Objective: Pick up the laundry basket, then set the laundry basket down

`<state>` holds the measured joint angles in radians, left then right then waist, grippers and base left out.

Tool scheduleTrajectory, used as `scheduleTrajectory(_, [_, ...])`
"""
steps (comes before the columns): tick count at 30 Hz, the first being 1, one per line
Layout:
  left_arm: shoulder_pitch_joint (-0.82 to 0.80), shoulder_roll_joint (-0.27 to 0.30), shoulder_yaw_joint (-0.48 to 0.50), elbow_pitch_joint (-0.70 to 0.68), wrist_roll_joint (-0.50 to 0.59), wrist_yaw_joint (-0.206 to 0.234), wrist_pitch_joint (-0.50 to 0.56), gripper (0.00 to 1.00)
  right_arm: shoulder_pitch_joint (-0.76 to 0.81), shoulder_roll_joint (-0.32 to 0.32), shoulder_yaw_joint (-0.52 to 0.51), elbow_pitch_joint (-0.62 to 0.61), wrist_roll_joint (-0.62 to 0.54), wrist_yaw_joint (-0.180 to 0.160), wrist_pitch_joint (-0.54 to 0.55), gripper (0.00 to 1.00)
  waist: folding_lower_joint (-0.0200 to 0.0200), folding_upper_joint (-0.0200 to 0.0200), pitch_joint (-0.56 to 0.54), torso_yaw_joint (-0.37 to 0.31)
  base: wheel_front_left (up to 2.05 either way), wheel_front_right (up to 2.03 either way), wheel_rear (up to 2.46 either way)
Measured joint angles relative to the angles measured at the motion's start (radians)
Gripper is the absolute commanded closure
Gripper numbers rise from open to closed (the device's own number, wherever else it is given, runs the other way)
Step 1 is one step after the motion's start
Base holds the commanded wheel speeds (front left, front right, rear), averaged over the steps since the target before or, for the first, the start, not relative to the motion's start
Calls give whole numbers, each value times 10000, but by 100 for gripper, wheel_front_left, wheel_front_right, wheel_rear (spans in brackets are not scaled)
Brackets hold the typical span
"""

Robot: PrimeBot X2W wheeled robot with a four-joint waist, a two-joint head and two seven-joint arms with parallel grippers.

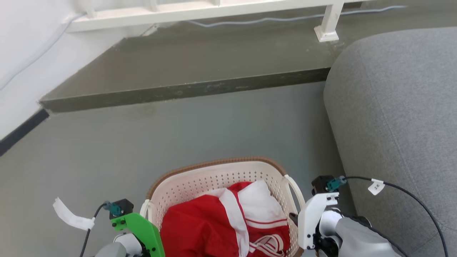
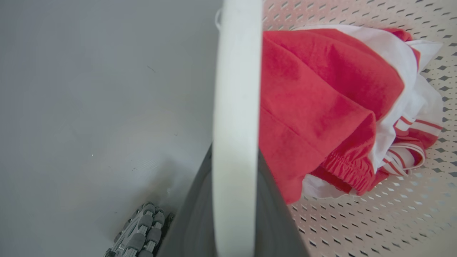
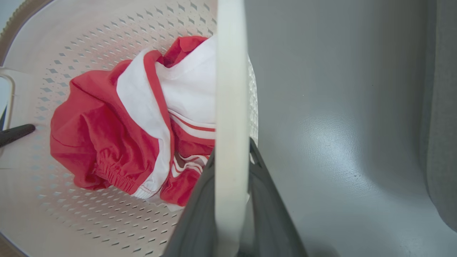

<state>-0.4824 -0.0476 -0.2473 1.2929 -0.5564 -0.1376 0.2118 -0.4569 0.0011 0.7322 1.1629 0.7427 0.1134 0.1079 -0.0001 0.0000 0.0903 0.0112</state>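
The laundry basket (image 1: 214,178), cream-white with perforated walls and a brown rim, sits low in the head view between my two arms. A red and white garment (image 1: 221,221) lies inside it. My left gripper (image 2: 235,153) is shut on the basket's left white handle (image 2: 235,89), its dark fingers (image 2: 196,214) flanking the strap. My right gripper (image 3: 232,150) is shut on the right handle (image 3: 230,71) the same way. In the head view the left gripper's green mount (image 1: 141,225) and the right gripper's white mount (image 1: 312,214) flank the basket. Whether the basket rests on the floor I cannot tell.
A grey sofa (image 1: 400,107) stands close on the right. Ahead, a raised dark step (image 1: 185,67) crosses the floor under a white railing post (image 1: 328,25). A white wall (image 1: 25,53) runs along the left. My base's wheel (image 2: 139,232) lies below the left handle.
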Motion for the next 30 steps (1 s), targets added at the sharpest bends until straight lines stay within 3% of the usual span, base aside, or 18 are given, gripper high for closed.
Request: scheduleTrajectory(30, [376, 17, -445, -63, -566, 157, 165, 100, 312, 2, 322, -31, 491, -111, 90, 100, 0, 0, -481, 10, 0, 0, 0])
